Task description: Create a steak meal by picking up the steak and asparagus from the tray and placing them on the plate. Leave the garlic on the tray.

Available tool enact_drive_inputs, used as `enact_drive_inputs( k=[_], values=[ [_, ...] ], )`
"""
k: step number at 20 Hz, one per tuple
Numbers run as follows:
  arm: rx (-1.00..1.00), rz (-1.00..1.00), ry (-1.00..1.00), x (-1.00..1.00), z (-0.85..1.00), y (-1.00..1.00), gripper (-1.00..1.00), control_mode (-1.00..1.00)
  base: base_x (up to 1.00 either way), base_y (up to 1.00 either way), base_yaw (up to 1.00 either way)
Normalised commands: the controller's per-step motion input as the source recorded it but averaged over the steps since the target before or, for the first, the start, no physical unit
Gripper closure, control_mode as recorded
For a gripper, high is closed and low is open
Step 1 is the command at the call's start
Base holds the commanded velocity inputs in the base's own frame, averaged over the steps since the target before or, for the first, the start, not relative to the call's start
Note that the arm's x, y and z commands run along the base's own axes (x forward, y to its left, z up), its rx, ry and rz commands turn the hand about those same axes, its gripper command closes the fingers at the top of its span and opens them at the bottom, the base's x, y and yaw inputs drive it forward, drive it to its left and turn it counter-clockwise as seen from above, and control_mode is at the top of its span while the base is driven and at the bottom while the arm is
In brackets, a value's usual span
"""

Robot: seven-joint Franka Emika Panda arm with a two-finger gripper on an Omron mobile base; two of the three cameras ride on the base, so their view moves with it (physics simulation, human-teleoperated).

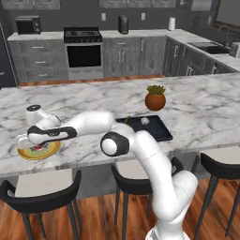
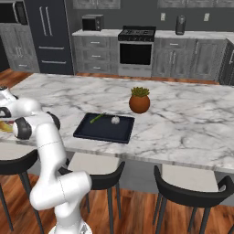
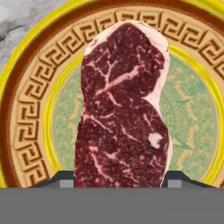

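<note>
Left base view: the arm reaches to the lower left, over the plate (image 1: pixel 39 151) on the marble worktop (image 1: pixel 197 110). The tray (image 1: pixel 159 132) mid-frame holds the garlic (image 1: pixel 145 121) and the asparagus (image 1: pixel 127 120).

Right base view: same tray contents, garlic beside the green stalk.

Hand view: the steak (image 3: pixel 123 105) hangs dead centre over the plate, jaws pinching its lower end. Risk I'd guess: let go too high and it could flop onto the rim.
</note>
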Motion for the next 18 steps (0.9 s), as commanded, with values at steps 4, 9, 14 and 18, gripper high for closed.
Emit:
enact_drive_inputs(
  k=[4,9,14,18],
  values=[
    [0.00,0.00,0.00,0.07,-0.10,0.00,-1.00,-1.00,0.00,0.00,0.00],
    [0.00,0.00,-0.02,0.00,0.00,-0.08,-1.00,-1.00,0.00,0.00,0.00],
    [0.00,0.00,-0.04,-0.22,0.00,-0.19,-1.00,-1.00,0.00,0.00,0.00],
    [0.00,0.00,-0.10,-0.67,0.00,-0.43,-1.00,-1.00,0.00,0.00,0.00]
  ],
)
